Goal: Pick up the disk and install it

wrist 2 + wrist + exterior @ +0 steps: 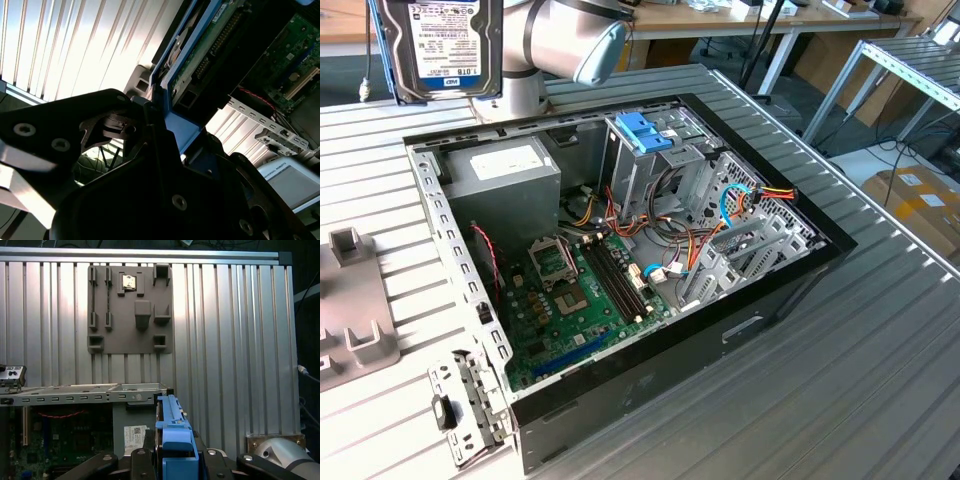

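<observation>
Item: grey-silver rectangular hard drive in a bright blue plastic carrier, the disk [440,45]. I hold it aloft at the scene's far left. The black claw [176,456] is clamped on its frame, with the long axis pointing from the claw toward the ribbed metal table [880,350]. The open black computer case [432,195] lies below, toward the exterior view's right.

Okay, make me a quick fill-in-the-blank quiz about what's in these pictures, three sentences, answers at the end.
1. The gripper is shut on the disk, clamping its ____ carrier frame.
2. Inside the open computer case, the motherboard is ____ in colour.
3. The grey fixture plate lies on the table at the exterior view's ____.

Missing words: blue; green; left.
</observation>
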Controlling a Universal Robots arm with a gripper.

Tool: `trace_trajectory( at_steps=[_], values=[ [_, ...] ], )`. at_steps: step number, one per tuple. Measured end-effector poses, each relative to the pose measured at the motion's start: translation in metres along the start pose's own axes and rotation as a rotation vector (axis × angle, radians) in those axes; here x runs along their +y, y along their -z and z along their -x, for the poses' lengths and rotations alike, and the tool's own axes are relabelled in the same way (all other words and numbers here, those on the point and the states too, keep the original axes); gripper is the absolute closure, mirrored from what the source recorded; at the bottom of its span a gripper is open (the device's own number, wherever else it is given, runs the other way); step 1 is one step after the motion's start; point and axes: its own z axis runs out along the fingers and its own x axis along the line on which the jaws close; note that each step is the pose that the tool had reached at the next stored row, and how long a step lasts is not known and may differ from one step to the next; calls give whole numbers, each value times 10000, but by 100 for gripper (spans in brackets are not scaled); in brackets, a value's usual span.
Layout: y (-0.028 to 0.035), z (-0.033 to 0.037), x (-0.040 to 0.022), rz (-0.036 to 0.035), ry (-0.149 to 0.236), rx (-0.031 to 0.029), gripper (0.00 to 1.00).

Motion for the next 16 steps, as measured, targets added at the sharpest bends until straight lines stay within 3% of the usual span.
trace_trajectory(
  at_steps=[16],
  values=[
    [3,4,-95,0,0,0,63]
  ],
)
